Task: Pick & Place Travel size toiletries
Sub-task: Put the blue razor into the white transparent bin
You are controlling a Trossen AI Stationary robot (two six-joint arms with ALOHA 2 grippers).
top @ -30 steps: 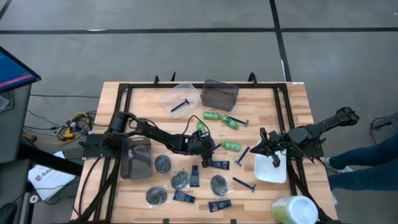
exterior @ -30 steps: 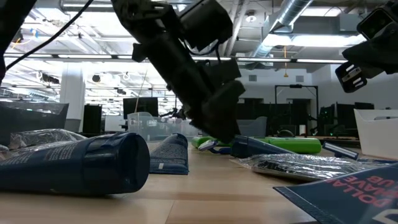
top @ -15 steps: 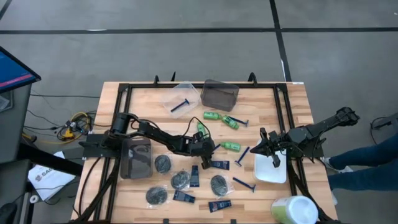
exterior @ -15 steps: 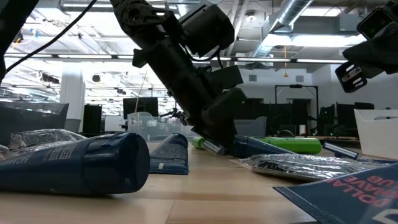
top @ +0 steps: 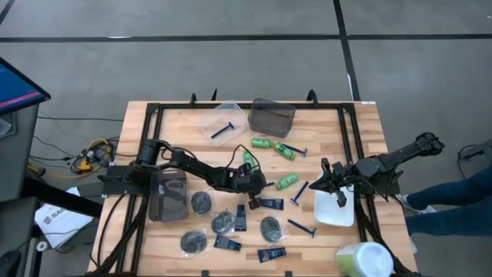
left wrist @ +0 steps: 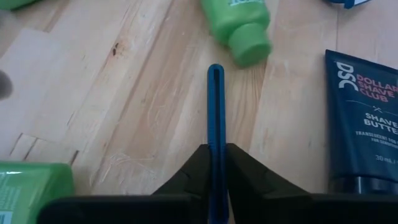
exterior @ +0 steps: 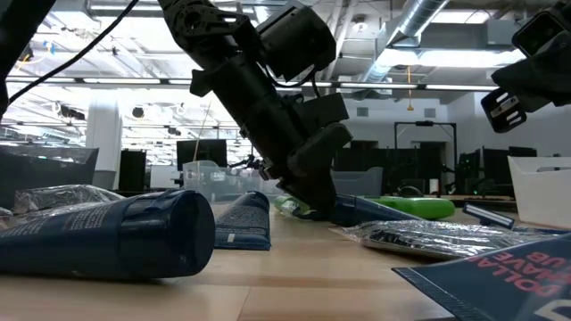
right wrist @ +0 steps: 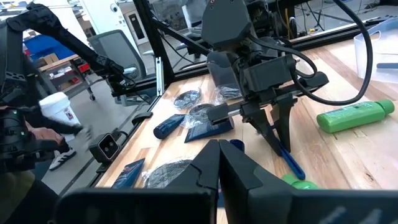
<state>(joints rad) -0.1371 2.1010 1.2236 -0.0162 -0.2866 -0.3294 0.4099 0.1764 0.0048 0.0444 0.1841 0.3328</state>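
Where the wooden table (top: 177, 115) stands on grey floor, left gripper (left wrist: 216, 163) fingers clamp a thin blue razor (left wrist: 215, 99) mid-table; right gripper (top: 330, 178) hovers closed above the white tray (top: 332, 217).

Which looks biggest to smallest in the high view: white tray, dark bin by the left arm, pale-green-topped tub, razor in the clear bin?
1. Dark bin and white tray: look alike, can't rank them.
2. Tub, partly cut off by the picture's edge.
3. Razor, clearly smallest.

The left gripper (top: 259, 182) was low at mid-table, fingers (left wrist: 239, 177) clamped on a razor (left wrist: 215, 106). The right gripper (top: 324, 182) hung closed near the table's right edge.
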